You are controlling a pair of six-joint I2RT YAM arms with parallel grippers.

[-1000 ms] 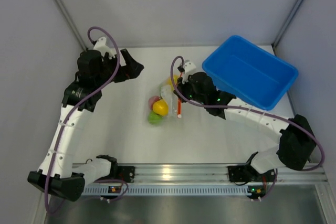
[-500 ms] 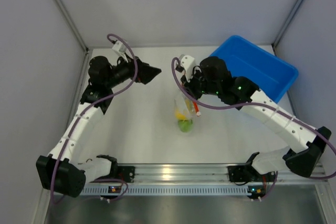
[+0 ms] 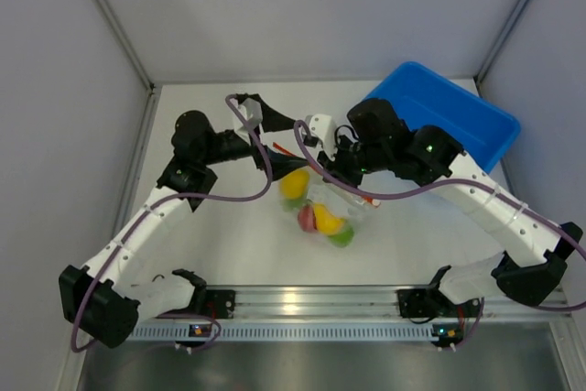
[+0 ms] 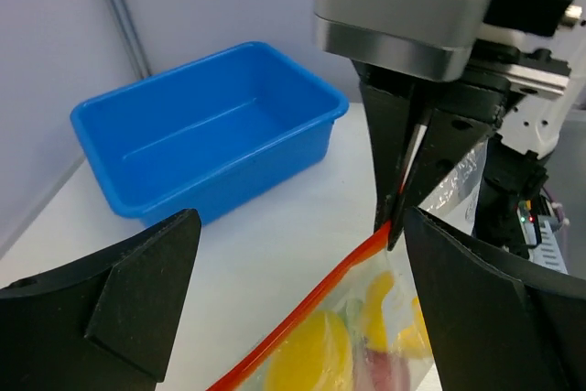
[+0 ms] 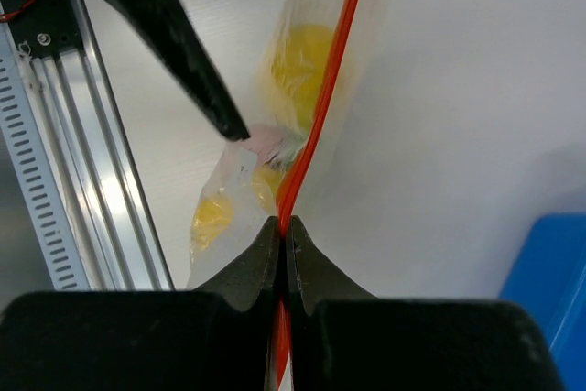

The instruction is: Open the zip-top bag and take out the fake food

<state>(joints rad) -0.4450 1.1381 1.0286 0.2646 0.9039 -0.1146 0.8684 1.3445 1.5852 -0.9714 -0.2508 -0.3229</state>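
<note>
In the top external view, the zip-top bag (image 3: 322, 212) is seen over the middle of the table (image 3: 211, 254), with the fake food (image 3: 316, 219) inside it: a yellow piece (image 3: 295, 183), a red piece (image 3: 306, 217), a second yellow piece and a green one (image 3: 342, 236). The right gripper (image 3: 346, 174) is placed at the bag's top edge and the left gripper (image 3: 272, 116) just beside it, at one end of the orange-red zip strip (image 3: 286, 147), while the blue bin (image 3: 439, 121) is set at the far right behind the right arm. How the jaws stand is not shown plainly from above. In the left wrist view that is settled: the left gripper's two fingers (image 4: 137, 290) are spread wide and nothing is held by them, the zip strip running up between them without visible contact. The right gripper's fingertips are seen there pinched together on the strip's upper end, and the bin's whole interior is shown beyond. In the right wrist view the pinch is seen from behind: the jaws are pressed tight on the strip, and the bag hangs from it, with two yellow pieces visible through the plastic. One dark left finger is seen reaching to the bag's side; whether it is touched cannot be told. An aluminium rail (image 5: 82, 162) is seen at the left edge.
</note>
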